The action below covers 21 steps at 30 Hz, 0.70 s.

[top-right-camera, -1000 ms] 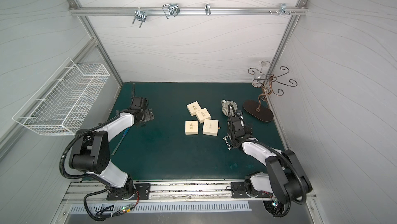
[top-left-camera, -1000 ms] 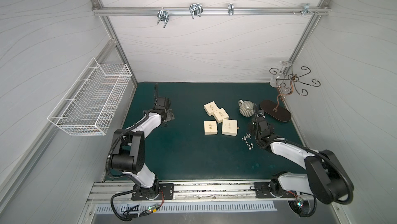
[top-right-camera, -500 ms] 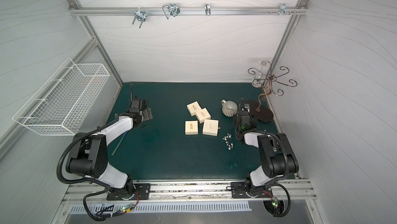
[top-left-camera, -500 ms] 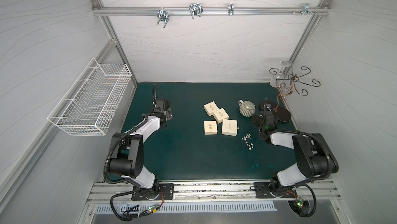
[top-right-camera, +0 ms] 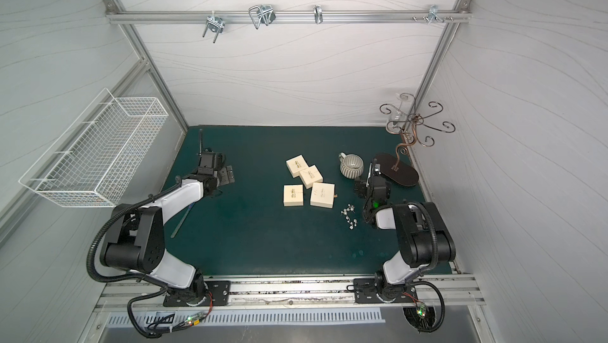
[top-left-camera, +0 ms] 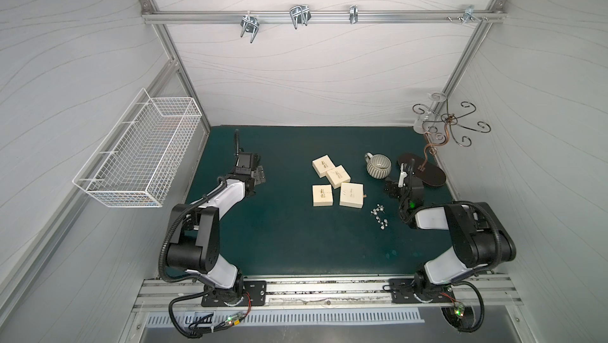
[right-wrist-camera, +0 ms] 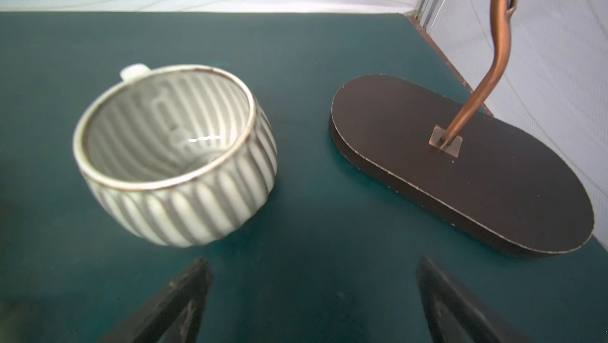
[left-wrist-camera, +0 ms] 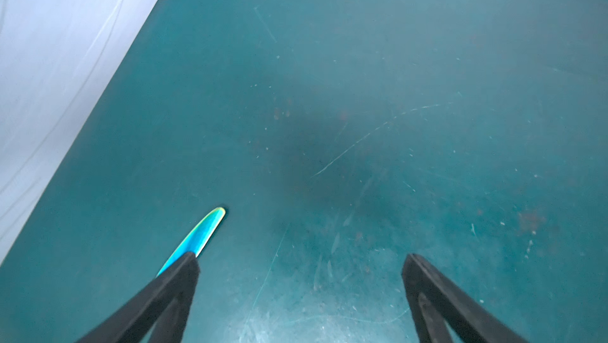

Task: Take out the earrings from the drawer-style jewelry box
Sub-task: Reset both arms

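Earrings (top-left-camera: 379, 216): lay in a loose cluster on the bare tabletop (top-left-camera: 279, 232), just beside the nearest cream box (top-left-camera: 351, 195) and outside it. You could judge the emptying largely done.
Boxes: four cream boxes (top-left-camera: 338, 176) sat grouped mid-tabletop, all apparently shut. Anything left inside was hidden.
Right end effector (right-wrist-camera: 312, 295): jaws wide with nothing between them, facing the gap between the striped mug (right-wrist-camera: 177, 167) and the stand base (right-wrist-camera: 460, 167). It was near the cluster yet off it, likely so you scattered nothing.
Left end effector (left-wrist-camera: 301, 278): jaws wide and empty, over bare tabletop by the side wall (left-wrist-camera: 49, 61), well apart from the boxes. It was apparently not needed.
Risk: the pieces were tiny and unrestrained; a careless sweep would scatter them.
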Motion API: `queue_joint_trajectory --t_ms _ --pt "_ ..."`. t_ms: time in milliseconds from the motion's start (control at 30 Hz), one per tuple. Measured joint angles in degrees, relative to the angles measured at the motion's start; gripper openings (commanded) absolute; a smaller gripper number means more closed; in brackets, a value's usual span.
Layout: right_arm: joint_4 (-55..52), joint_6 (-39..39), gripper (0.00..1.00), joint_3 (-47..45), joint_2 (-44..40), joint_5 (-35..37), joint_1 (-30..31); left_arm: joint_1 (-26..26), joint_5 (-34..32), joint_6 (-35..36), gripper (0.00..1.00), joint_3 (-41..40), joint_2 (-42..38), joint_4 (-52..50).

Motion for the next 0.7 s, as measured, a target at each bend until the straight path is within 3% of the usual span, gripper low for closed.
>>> queue_joint_trajectory --t_ms 233,567,700 --pt "0.9 -0.2 0.99 0.0 0.0 0.0 0.0 1.6 -0.6 2.1 0.99 -8.2 0.0 6.7" --pt "0.9 -0.2 0.99 0.0 0.0 -0.2 0.0 2.2 5.5 5.0 0.99 -7.0 3.5 13.2" --pt "0.9 -0.2 0.99 0.0 0.0 -0.2 0.0 3.0 6.8 6.8 1.00 -12.3 0.5 20.9"
